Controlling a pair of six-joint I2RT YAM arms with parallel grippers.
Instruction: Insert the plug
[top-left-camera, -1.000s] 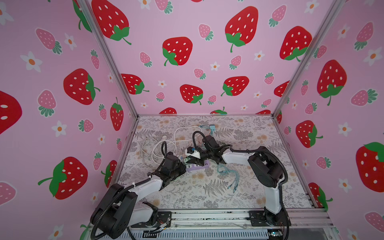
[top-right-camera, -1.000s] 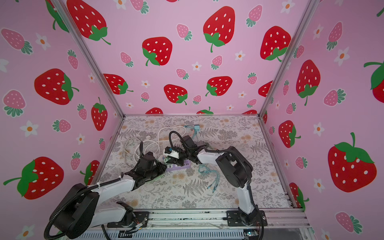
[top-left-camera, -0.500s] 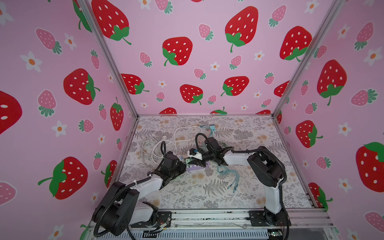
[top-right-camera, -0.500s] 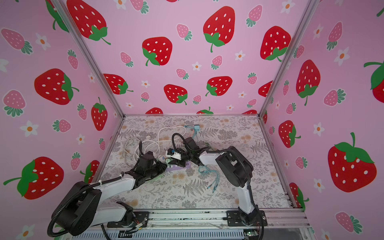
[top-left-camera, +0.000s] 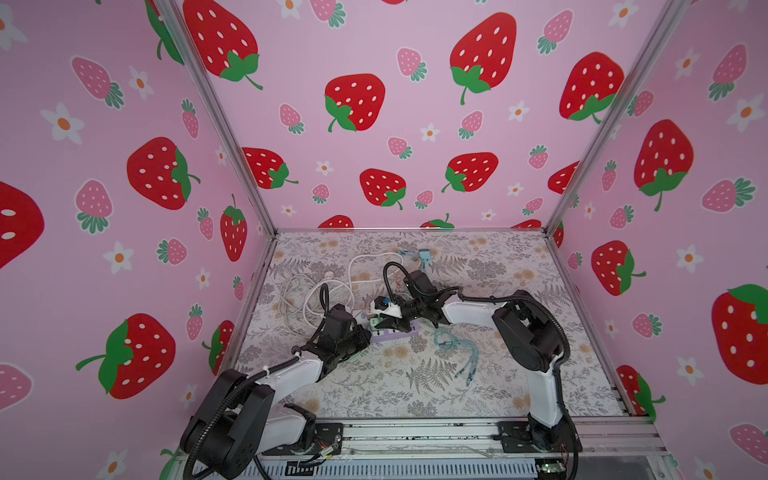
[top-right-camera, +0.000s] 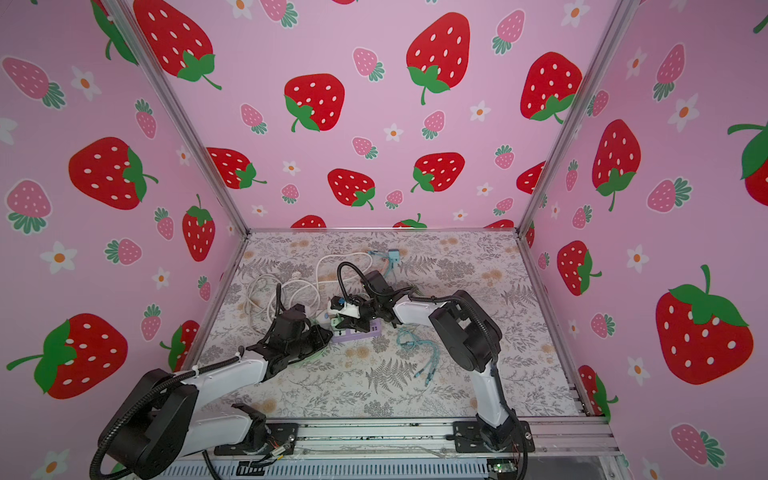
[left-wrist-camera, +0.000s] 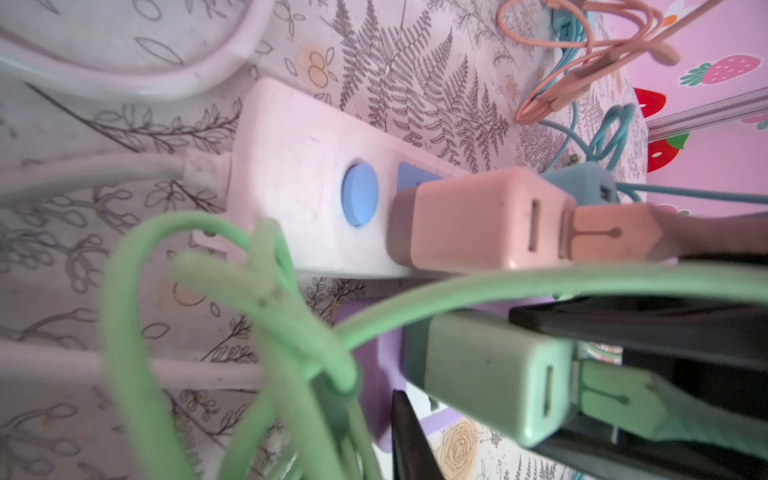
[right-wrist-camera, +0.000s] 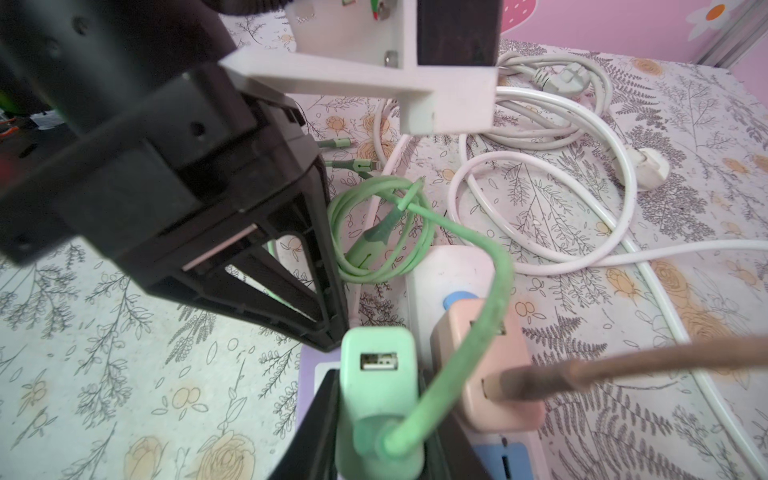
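Observation:
A mint-green plug (right-wrist-camera: 376, 365), a USB charger with a green cable, is held between the black fingers (right-wrist-camera: 316, 419) of my right gripper (right-wrist-camera: 378, 374), which is shut on it. The plug (left-wrist-camera: 490, 370) stands over the white face of the purple power strip (left-wrist-camera: 386, 374), base close to it, prongs hidden. In both top views the right gripper (top-left-camera: 388, 322) (top-right-camera: 349, 322) sits above the strip (top-left-camera: 401, 332) (top-right-camera: 361, 332). My left gripper (top-left-camera: 363, 334) (top-right-camera: 326, 334) is shut on the strip's left end; only one finger (left-wrist-camera: 411, 436) shows in the left wrist view.
A white power strip (left-wrist-camera: 299, 187) with a blue button and a pink charger (left-wrist-camera: 469, 224) lies right beside the purple one. White cords (top-left-camera: 316, 291) coil behind on the left. A teal cable bundle (top-left-camera: 457, 349) lies to the right, a teal charger (top-left-camera: 424, 254) at the back.
My right gripper has sunk slightly toward the purple strip with the green plug in it. The left arm has shifted slightly to the left.

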